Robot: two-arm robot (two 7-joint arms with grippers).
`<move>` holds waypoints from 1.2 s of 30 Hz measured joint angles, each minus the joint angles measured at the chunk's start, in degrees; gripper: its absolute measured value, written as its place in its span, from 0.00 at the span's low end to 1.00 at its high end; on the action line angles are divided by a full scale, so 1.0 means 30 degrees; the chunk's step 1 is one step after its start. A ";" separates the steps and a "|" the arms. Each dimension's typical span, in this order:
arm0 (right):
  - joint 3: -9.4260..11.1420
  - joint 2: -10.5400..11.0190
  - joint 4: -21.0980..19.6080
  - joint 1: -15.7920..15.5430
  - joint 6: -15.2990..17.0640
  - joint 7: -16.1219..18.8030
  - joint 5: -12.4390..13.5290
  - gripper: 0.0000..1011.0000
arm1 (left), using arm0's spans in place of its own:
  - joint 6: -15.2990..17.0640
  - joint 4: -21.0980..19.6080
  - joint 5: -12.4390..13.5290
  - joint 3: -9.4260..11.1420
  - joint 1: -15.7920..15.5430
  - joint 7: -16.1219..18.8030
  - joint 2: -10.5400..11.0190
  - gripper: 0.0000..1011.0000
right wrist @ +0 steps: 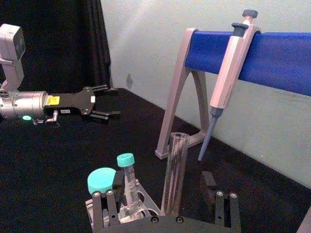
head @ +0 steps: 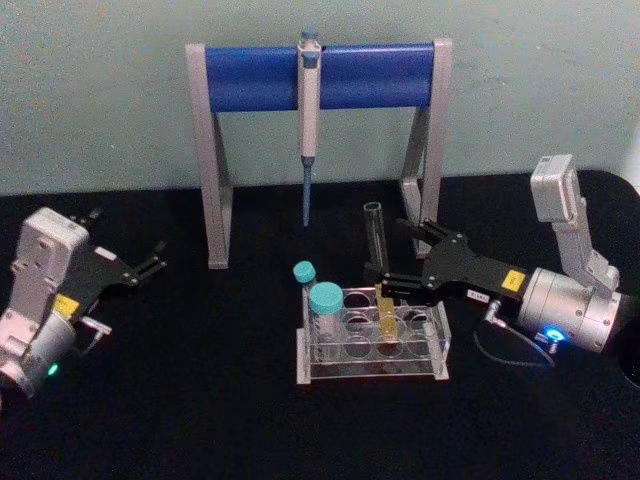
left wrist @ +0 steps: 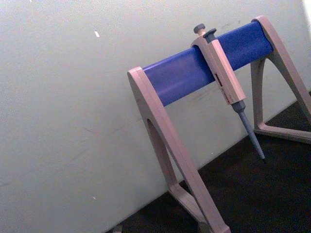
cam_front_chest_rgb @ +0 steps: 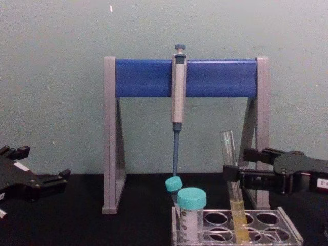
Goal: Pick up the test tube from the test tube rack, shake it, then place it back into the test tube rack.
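**Test tube in rack, right gripper around it**

Black tabletop [head: 200, 400] backed by a pale green wall [head: 100, 90]. Near the wall, a grey-legged stand [head: 212, 160] with blue crossbar, carrying a hanging grey-blue pipette [head: 308, 120].

Long, slim, clear and uncapped test tube [head: 380, 270], yellow liquid in its lower part, seated upright in a hole of the clear plastic test tube rack [head: 372, 345] at mid-table. In the rack's left end, two shorter teal-capped tubes [head: 322, 305].

Right gripper [head: 392, 255] reaching in from the right, fingers apart, one either side of the glass; contact not discernible. Left gripper [head: 128, 247] parked far left, well apart from the rack, fingers spread.
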 joint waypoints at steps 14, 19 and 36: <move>0.2612 -0.0329 -0.2871 -0.2413 -0.2662 -0.3996 -0.0325 0.99 | 0.0001 -0.0001 0.0000 0.0000 0.0000 0.0000 0.0000 0.99; 0.3700 -0.0698 -0.4511 -0.3620 -0.1992 -0.8945 -0.2881 0.99 | 0.0000 -0.0001 0.0000 0.0000 0.0000 0.0000 -0.0001 0.99; 0.3366 -0.2284 -0.3451 -0.4659 0.2824 -1.4688 -0.7806 0.99 | 0.0000 0.0000 0.0000 0.0000 0.0000 0.0001 0.0000 0.99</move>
